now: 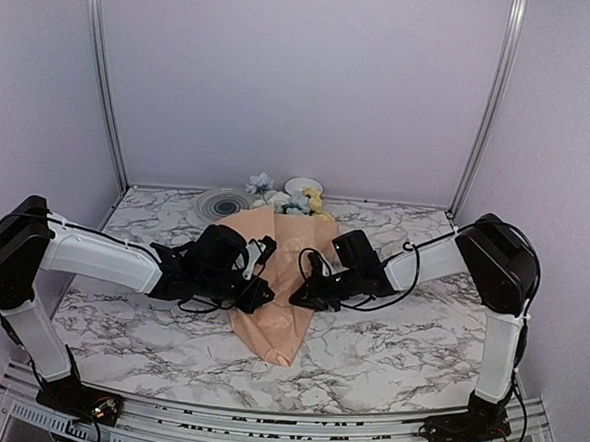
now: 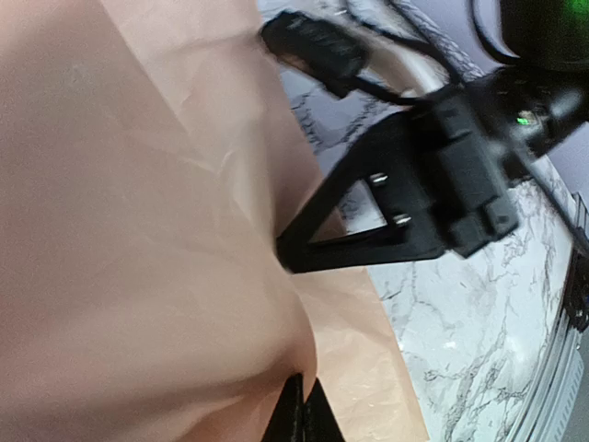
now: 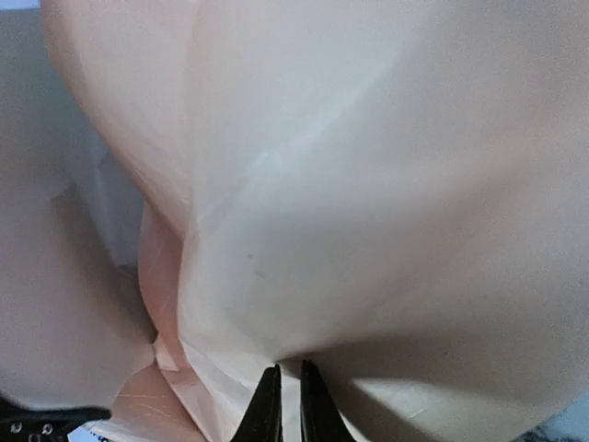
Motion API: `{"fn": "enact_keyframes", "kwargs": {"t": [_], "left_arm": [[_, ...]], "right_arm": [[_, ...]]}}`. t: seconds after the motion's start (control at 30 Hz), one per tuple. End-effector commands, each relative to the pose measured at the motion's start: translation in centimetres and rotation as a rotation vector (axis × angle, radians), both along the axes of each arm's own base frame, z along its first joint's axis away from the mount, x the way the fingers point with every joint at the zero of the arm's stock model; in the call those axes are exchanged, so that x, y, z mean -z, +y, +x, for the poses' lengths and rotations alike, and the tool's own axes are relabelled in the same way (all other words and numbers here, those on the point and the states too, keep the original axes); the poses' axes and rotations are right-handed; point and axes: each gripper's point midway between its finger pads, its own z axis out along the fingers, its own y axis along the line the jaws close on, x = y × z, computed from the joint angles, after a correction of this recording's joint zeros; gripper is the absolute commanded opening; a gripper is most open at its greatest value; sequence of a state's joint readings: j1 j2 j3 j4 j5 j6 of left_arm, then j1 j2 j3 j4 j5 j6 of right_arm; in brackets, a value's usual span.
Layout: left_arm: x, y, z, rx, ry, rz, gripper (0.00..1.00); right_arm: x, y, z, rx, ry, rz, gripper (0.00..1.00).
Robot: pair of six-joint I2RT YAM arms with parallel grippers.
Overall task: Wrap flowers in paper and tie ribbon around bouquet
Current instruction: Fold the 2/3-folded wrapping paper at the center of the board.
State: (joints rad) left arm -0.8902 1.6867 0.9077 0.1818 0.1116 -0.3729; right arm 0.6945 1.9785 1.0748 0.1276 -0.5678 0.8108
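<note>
The peach paper (image 1: 274,325) lies folded into a cone on the marble table, its point toward the near edge. The flowers (image 1: 288,202) show pale blue, white and yellow blooms at its wide far end. My left gripper (image 1: 262,297) reaches in from the left, and its jaws (image 2: 302,407) are shut on a bulging fold of the paper (image 2: 138,230). My right gripper (image 1: 299,299) meets it from the right and pinches the paper (image 3: 368,184) between nearly closed jaws (image 3: 282,394). In the left wrist view the right gripper (image 2: 282,250) presses into the cone's side. The ribbon is out of view.
A round grey disc (image 1: 221,204) and a small white bowl (image 1: 302,186) sit at the back by the wall. Black cables (image 1: 391,292) loop off the right arm. Metal frame posts (image 1: 103,79) stand at both back corners.
</note>
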Motion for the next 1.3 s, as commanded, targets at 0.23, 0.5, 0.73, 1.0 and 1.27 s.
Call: {"fn": "enact_keyframes", "kwargs": {"t": [0.23,0.5,0.73,1.0,1.27], "left_arm": [[-0.4,-6.0,-2.3,0.237,-0.103,0.118,0.0],[2.2,-6.5,-2.5,0.261,-0.064,0.147,0.0],[3.0,-6.3,-2.4,0.26,-0.059,0.164,0.0],[3.1,-6.4,-2.3,0.255,-0.061,0.168,0.0],[3.2,-6.0,-2.2,0.245,-0.065,0.184,0.0]], "right_arm": [[1.4,1.1,-0.1,-0.024,0.024,0.064,0.08],[-4.0,-1.8,0.8,0.14,-0.041,0.146,0.09],[-7.4,-5.3,1.5,0.308,-0.104,0.18,0.28],[-8.6,-4.2,1.4,0.241,-0.137,0.211,0.63],[-9.4,-4.6,0.9,0.264,-0.17,0.222,0.64]]}}
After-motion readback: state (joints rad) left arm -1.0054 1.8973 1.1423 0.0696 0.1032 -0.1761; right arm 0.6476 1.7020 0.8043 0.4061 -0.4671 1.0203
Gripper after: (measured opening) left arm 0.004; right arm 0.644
